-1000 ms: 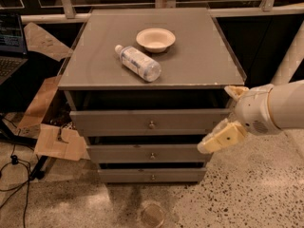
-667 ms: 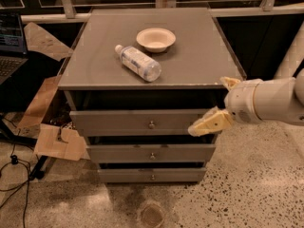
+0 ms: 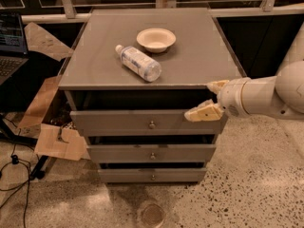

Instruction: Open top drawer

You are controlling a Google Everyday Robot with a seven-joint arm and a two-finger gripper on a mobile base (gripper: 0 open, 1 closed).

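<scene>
- While you look down on the grey three-drawer cabinet (image 3: 199, 56), its top drawer (image 3: 109, 122), the widest flat grey front panel with one small round brass knob (image 3: 152, 125), sits just under the cabinet's top.
- Your cream two-finger gripper (image 3: 209, 99) hangs at that drawer's right end, fingers spread apart and gripping nothing. You can see the lower fingertip overlap the panel's upper right corner.
- A clear plastic bottle (image 3: 138, 63) lies on its side on the cabinet, near a beige round bowl (image 3: 156, 39).
</scene>
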